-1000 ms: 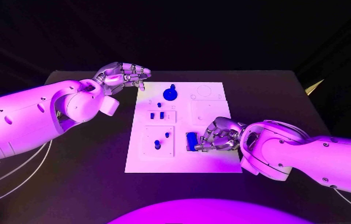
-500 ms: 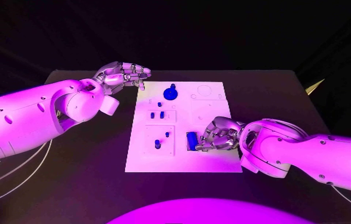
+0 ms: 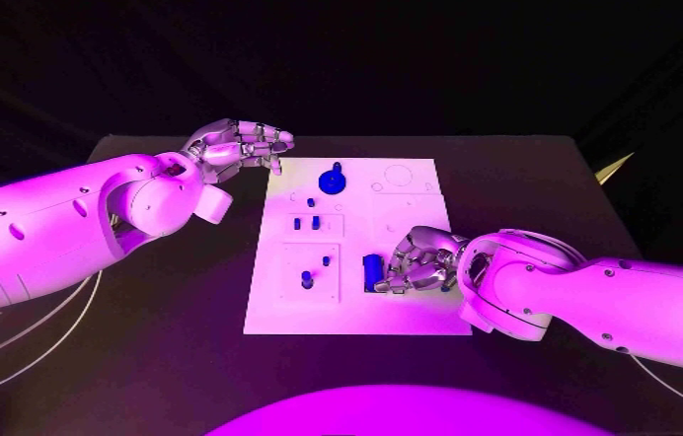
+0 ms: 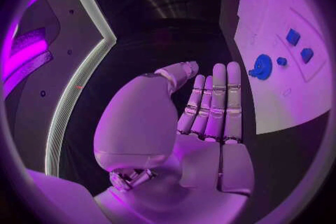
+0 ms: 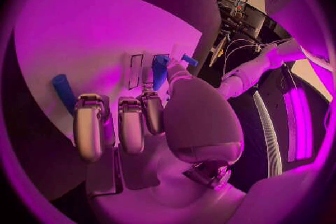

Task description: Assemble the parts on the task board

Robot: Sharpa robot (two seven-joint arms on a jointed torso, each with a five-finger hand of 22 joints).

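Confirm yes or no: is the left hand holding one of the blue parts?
No. In the left wrist view the left hand has straight fingers with nothing in them, beside the task board, not over it.

R robot hand [image 5: 150, 123] over task board [image 5: 84, 39], blue part [image 5: 63, 92] nearby.

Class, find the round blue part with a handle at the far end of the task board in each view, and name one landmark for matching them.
Head view: the round blue part sits at the board's far end, near the left hand.
Left wrist view: the same part lies on the board beyond the fingers.
Right wrist view: I cannot pick it out.
Shared landmark: the white task board.
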